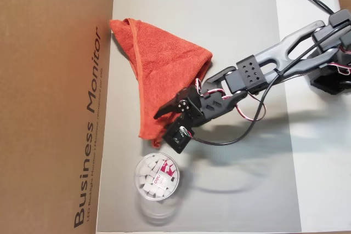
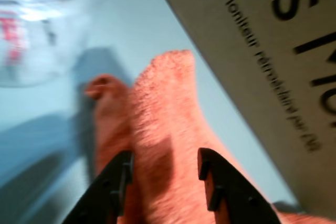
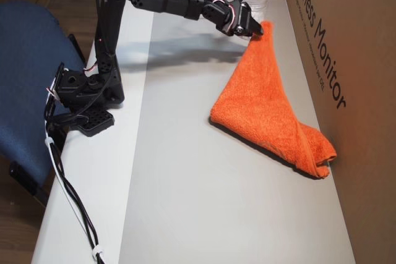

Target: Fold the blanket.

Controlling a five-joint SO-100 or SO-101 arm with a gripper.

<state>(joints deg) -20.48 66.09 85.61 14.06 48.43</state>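
Orange-red terry-cloth blanket (image 1: 160, 75), folded into a rough triangle with a hemmed edge, lying on a grey mat (image 1: 236, 36) beside a tall brown cardboard box (image 1: 55, 80) printed "Business Monitor". One blanket corner bunched against the box wall in an overhead view (image 3: 318, 159); opposite narrow corner lifted off the mat at the black two-finger gripper (image 3: 252, 29).

Only in the wrist view: both black fingers (image 2: 113, 182) spread a little to either side of a ridge of raised cloth (image 2: 168, 145), the ridge running up between them; whether the pads actually press the cloth, cannot tell. Only in an overhead view: blue chair (image 3: 28, 91) left of the white table (image 3: 93, 183), and the arm base (image 3: 86, 91) clamped at the table's edge. Only in the other overhead view: contents of the clear round plastic tub (image 1: 156, 178), small white cubes and a red-and-white label.

Tub just beside the blanket's narrow tip, near the gripper. Box wall close along one whole side of the mat. Wide bare mat on the side away from the box, toward the arm base.
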